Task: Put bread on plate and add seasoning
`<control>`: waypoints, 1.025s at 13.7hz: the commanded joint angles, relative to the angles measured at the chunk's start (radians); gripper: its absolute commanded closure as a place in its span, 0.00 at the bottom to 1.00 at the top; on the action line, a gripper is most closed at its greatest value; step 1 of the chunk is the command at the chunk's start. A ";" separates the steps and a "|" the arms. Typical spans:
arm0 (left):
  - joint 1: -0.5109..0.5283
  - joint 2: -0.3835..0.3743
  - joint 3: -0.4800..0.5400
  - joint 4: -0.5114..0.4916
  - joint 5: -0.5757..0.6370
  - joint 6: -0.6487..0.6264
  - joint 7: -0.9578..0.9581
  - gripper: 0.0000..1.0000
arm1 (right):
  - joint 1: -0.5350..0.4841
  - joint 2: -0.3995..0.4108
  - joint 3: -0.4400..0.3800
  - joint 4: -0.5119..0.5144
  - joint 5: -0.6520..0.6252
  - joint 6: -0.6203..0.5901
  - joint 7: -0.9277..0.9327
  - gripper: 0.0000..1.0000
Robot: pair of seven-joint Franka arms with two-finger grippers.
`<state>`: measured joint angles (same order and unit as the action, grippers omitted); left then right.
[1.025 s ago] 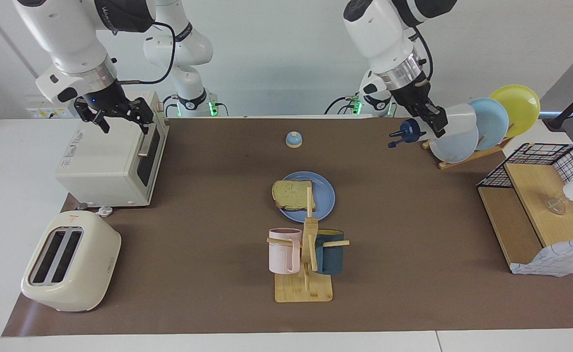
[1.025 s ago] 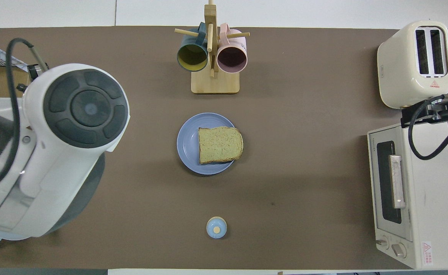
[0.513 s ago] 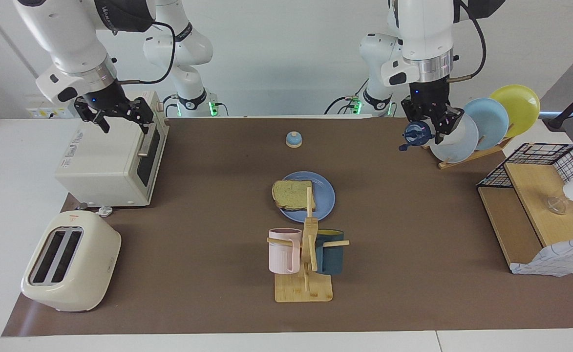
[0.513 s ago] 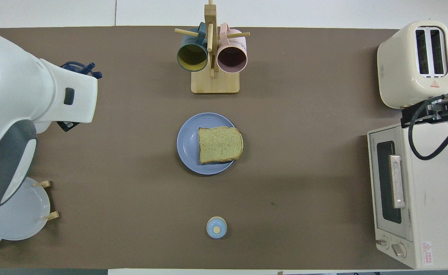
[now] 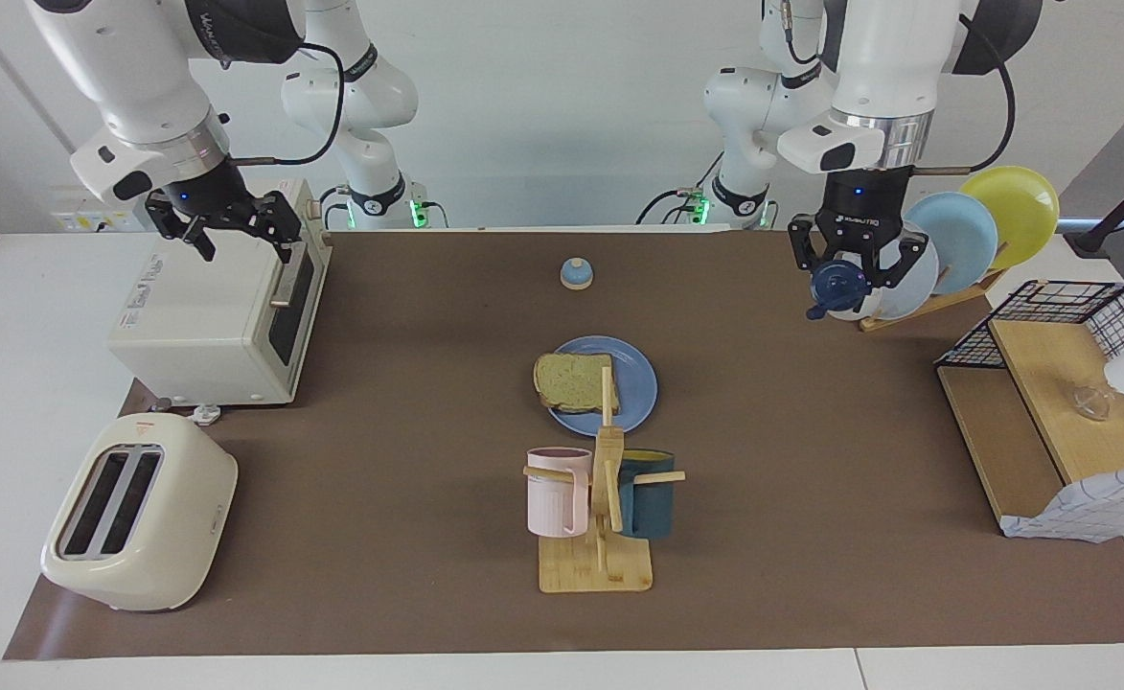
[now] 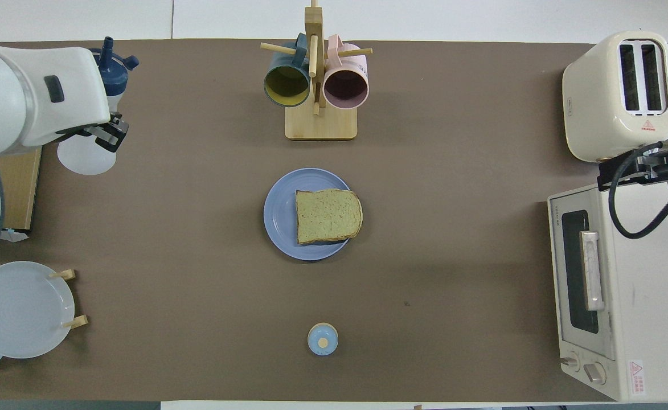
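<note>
Now your left gripper (image 5: 857, 278) has swung upright, clamped on the small translucent white bottle with navy cap (image 5: 835, 287).
Squarish speckled toast (image 5: 576, 381) already lies on the round medium-blue plate (image 5: 640, 381) mid-desk; carry seasoning there. Right gripper (image 5: 236, 228) waits, fingers spread, above the white toaster oven (image 5: 217, 321).

bread (image 5: 576, 381) on plate (image 5: 635, 387) (mid-table), bell (image 5: 576, 274) nearer the robots

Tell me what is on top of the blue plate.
One slice of bread lies on the plate, toward the right arm's end, one edge overhanging the rim. The plate surface under the slice is covered. No seasoning shows on it.
</note>
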<state>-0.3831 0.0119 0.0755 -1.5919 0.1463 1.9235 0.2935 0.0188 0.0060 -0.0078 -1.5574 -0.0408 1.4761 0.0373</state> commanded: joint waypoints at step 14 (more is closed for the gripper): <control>0.078 -0.083 -0.014 -0.443 -0.186 0.759 -0.208 1.00 | -0.014 -0.011 0.005 -0.013 0.019 0.006 -0.025 0.00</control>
<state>-0.2984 -0.0377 0.0600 -1.9494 -0.0258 2.5783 0.1024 0.0188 0.0060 -0.0078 -1.5574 -0.0408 1.4761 0.0373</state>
